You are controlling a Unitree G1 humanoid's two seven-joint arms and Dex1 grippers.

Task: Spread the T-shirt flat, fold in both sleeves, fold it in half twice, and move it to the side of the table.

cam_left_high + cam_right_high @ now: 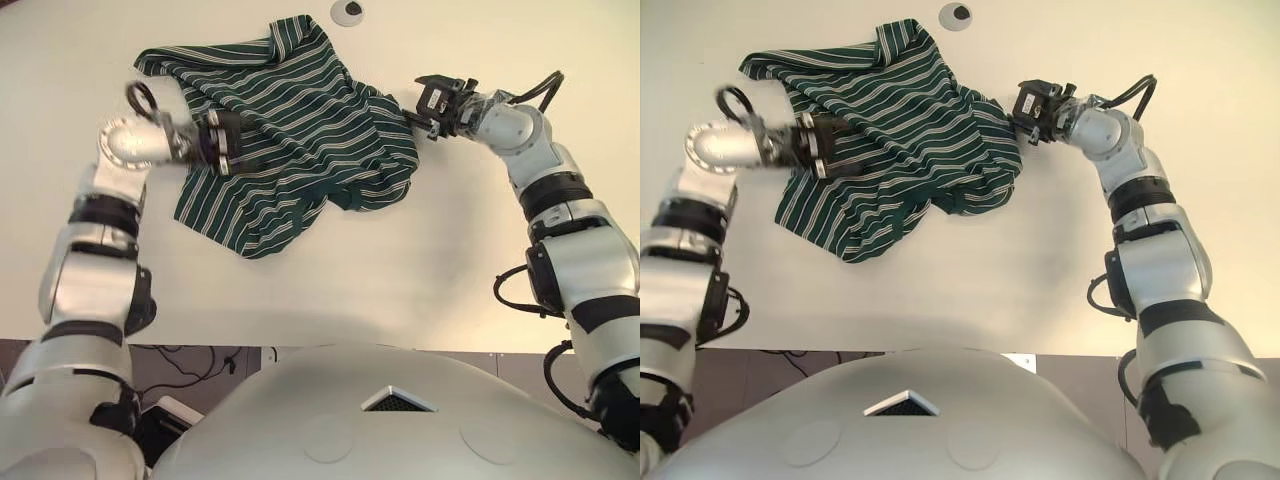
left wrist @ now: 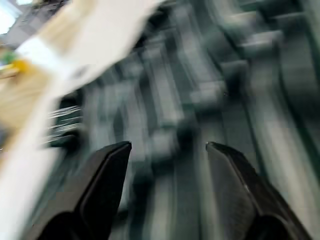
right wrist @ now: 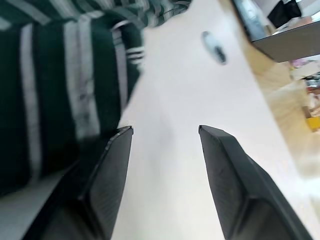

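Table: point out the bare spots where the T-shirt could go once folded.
Bare table runs wide between the T-shirt and the near edge, and again to the right beyond the right claw. Crowded: far centre, with the crumpled shirt, the left claw over it, and the round cap behind the cloth.

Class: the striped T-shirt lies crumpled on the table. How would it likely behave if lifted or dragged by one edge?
The T-shirt lies in soft rumpled folds, so it is probably floppy and would sag when lifted. The thin cloth looks light. Dragged over the smooth table, it would likely slide but bunch up.
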